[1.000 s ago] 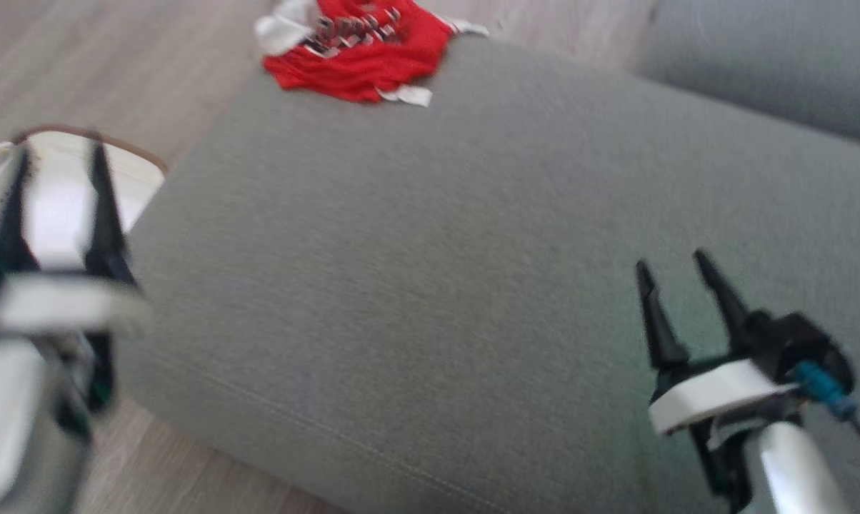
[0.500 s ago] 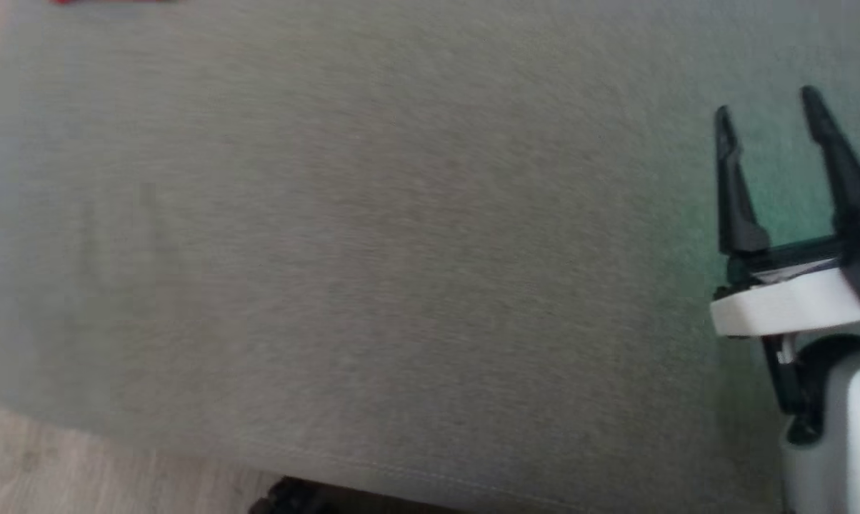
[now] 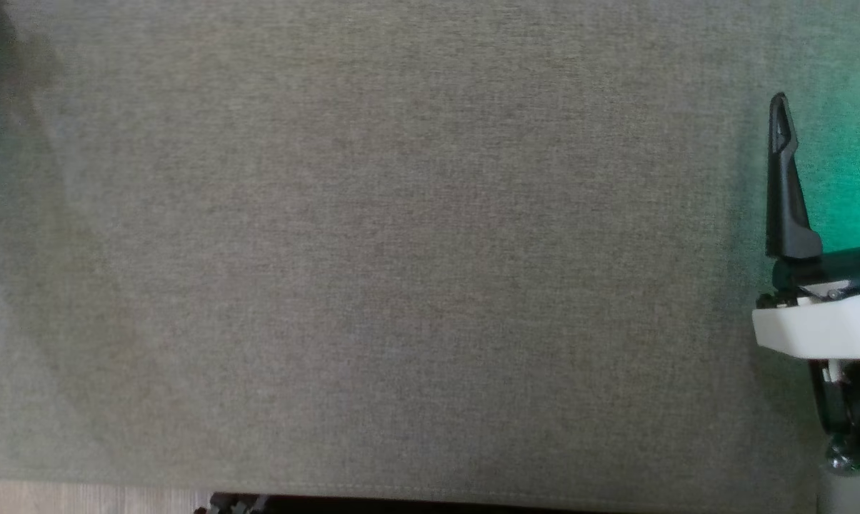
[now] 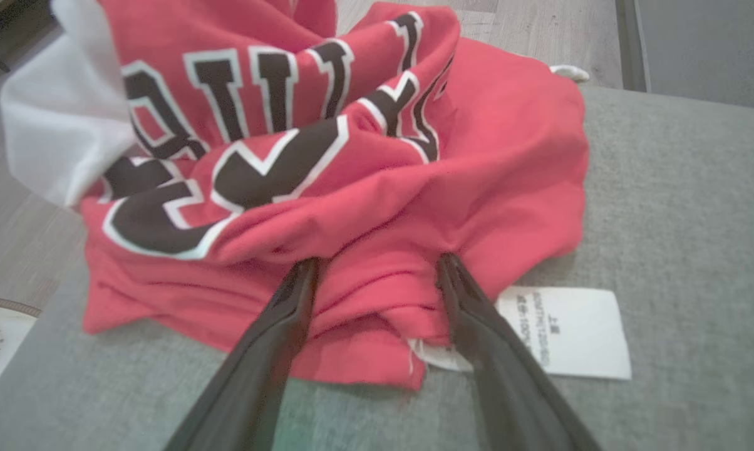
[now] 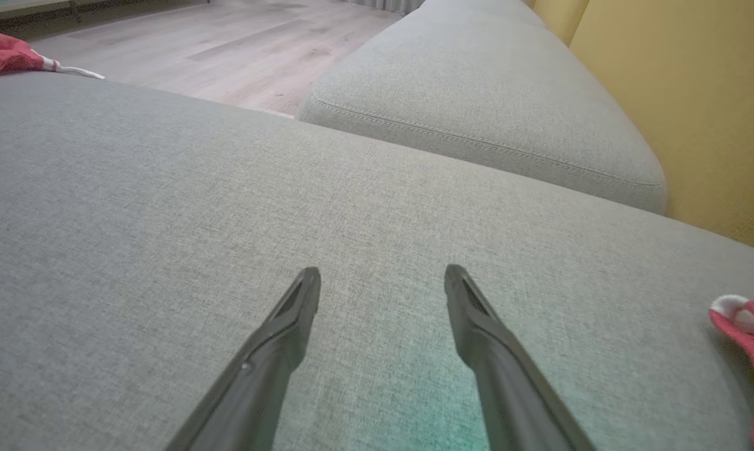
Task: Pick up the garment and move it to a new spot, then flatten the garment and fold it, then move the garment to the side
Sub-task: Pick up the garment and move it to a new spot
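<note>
In the head view, the grey sofa cushion (image 3: 373, 250) spreads across almost the whole frame. A thin strip of wooden floor (image 3: 58, 496) shows at the lower left. At the right edge the right gripper (image 3: 830, 107) hangs over bare fabric with its two dark fingers well apart, one of them cut off by the frame. A green glow falls on the cushion between them.

In the left wrist view, the red garment (image 4: 477, 163) lies in a crumpled heap at a corner of the cushion (image 4: 696, 219), with floor (image 4: 14, 238) beyond it. The heap is wider than it is deep, so its long axis runs across this view. Its black-and-white lettering is creased and tilted, and a white sleeve (image 4: 57, 125) bunches at the upper left. A white care label (image 4: 571, 332) lies flat on the cushion, pointing right from the near hem. The left gripper (image 4: 377, 263) is spread, and its fingertips (image 4: 305, 275) press into the red folds at the near edge, with fabric between them.

In the right wrist view, the right gripper (image 5: 382, 274) is spread over bare cushion (image 5: 164, 207). A bit of the garment (image 5: 1, 56) shows at the far upper left edge, well apart from the gripper. A second cushion (image 5: 477, 94) and a yellow wall (image 5: 696, 94) lie beyond, and a red-and-white knit (image 5: 753, 338) sits at the right edge.
</note>
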Controlling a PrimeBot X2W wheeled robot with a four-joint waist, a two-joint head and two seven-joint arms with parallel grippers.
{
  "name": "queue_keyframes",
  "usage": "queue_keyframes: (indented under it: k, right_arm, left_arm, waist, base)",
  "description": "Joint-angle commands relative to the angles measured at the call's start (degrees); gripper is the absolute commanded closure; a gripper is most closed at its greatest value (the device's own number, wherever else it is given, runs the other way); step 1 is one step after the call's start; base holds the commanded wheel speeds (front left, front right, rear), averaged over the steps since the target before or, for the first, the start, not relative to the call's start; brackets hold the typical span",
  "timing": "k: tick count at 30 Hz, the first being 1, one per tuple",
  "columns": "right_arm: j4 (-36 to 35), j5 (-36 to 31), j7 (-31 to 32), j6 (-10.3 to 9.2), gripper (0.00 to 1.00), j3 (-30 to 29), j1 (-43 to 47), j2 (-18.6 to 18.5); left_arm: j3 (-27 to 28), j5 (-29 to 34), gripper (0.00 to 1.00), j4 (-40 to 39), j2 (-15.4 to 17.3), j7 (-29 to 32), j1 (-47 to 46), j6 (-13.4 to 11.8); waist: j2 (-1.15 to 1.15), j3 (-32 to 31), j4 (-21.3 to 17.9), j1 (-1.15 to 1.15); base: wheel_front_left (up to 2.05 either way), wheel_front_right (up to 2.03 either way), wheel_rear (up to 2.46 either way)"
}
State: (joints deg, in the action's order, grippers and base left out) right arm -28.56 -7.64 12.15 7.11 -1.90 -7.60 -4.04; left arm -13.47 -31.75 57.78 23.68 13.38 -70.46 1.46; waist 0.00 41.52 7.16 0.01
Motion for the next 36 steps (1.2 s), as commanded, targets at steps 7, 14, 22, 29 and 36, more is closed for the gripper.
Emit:
queue_keyframes:
  k: [7,14,22,29,36]
  right_arm:
    - [-1.83,-0.17,-1.01,0.37,0.0,2.39,-0.82,0.36]
    - [1.08,0.81,-3.16,0.37,0.0,2.51,-2.23,0.77]
    - [8.05,3.22,-6.83,0.37,0.0,2.55,-3.85,1.1]
    - [16.03,7.9,-10.64,0.37,0.0,2.07,-3.2,1.14]
    - [22.71,10.68,-13.36,0.37,0.0,1.8,0.02,1.15]
  left_arm:
    - [-0.61,-0.31,1.0,4.23,3.48,1.69,-3.5,2.62]
    - [-2.49,2.0,1.0,5.31,5.85,-2.29,-7.29,3.3]
    - [-6.83,4.86,1.0,1.85,6.98,-4.43,-11.68,5.34]
    - [-13.19,4.24,1.0,-5.83,6.21,-2.78,-12.18,5.99]
    - [-21.89,-2.03,1.0,-18.59,3.74,0.76,-6.4,6.02]
  waist:
    - [0.0,-0.15,-1.27,-0.01]
    - [0.0,-3.05,-1.59,-0.01]
    - [0.0,-10.67,-2.91,-0.01]
    - [0.0,-21.59,-5.34,-0.01]
    - [0.0,-32.19,-7.96,-0.01]
  base:
    - [0.0,0.0,0.0]
    - [0.0,0.0,0.0]
    - [0.0,0.0,0.0]
    - [0.0,0.0,0.0]
    - [0.0,0.0,0.0]
